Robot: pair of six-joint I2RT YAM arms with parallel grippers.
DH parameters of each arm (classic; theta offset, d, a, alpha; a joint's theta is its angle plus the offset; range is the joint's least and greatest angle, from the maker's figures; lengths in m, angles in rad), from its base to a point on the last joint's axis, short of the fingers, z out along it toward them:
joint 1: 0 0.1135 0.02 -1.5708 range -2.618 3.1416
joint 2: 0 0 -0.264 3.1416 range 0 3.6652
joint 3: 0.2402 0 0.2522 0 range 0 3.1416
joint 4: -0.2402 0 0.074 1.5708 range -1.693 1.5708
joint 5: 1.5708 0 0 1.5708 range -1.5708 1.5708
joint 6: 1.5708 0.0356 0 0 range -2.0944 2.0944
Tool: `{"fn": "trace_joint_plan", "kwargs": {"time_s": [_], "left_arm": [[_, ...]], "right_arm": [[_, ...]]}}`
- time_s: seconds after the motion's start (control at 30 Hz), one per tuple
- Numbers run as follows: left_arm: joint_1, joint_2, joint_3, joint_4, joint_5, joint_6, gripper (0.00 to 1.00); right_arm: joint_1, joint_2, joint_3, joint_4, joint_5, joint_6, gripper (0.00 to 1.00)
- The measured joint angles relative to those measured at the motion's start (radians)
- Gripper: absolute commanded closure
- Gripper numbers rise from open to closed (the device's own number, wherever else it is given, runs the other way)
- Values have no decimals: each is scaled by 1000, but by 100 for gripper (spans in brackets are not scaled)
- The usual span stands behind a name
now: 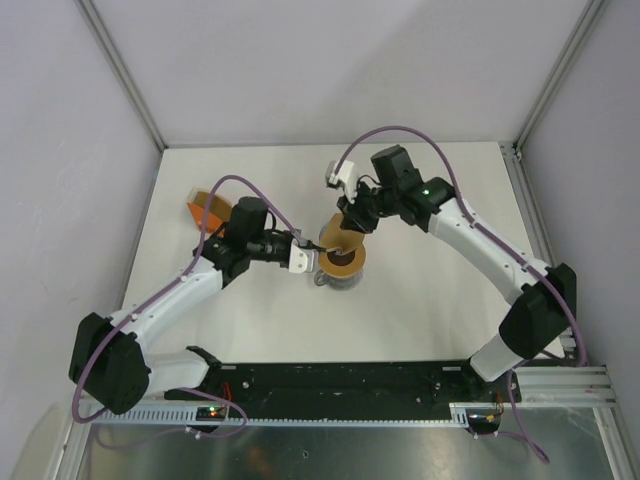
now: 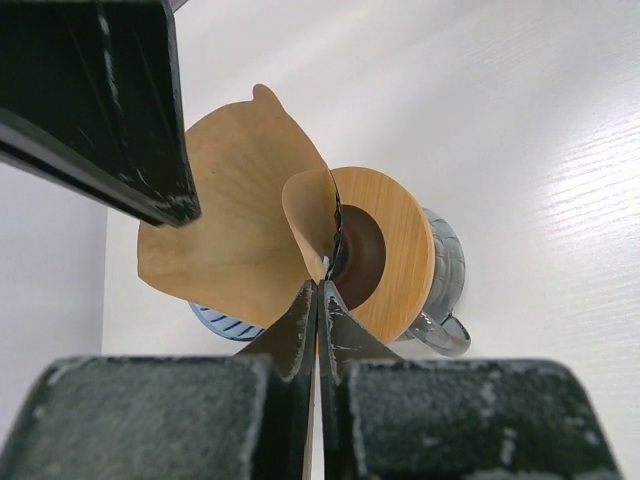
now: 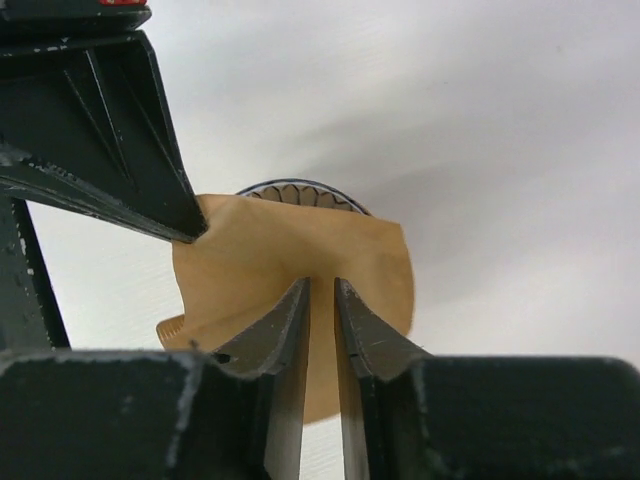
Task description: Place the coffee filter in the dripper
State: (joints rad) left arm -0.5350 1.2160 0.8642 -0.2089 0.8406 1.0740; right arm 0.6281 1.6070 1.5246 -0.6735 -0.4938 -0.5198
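**Filter pinched by left gripper, over dripper**

Top view: orange holder sits far left, well apart. Left gripper meets the filter from the left, right gripper from the upper right. Both are above the ring at mid-table. Dripper is partly hidden there.

Left wrist only: tips pressed together on the filter's edge, just beside the ring. Blue dripper ribs peek out under the filter. Mug is behind the ring.

Right wrist only: right jaws slightly parted, filter showing in the gap, contact unclear. The dripper's ribbed rim is just behind the filter.

Table is white and matte. Pale walls, metal posts at the corners.
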Motion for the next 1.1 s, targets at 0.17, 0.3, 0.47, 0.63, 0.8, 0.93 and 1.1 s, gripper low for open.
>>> {"fn": "trace_joint_plan", "kwargs": {"time_s": [0.17,0.3,0.47,0.63,0.8,0.93,1.1], "left_arm": [[0,2,3,-5,0,0,87],[-2,3,13,-17,-1,-1,70],[-3,3,21,-27,-9,-11,53],[-4,3,51,-37,-27,-35,43],[-4,2,74,-38,-43,-57,39],[-4,1,74,-40,-54,-64,42],[-4,0,72,-40,-61,-61,51]], "right_arm": [[-18,-91,-55,75,56,106,58],[-18,-155,-92,130,180,201,54],[-12,-159,-113,142,289,258,53],[-10,-144,-124,140,333,277,53],[-10,-126,-127,141,335,283,54],[-10,-120,-129,141,324,284,66],[-11,-108,-130,139,316,291,84]]}}
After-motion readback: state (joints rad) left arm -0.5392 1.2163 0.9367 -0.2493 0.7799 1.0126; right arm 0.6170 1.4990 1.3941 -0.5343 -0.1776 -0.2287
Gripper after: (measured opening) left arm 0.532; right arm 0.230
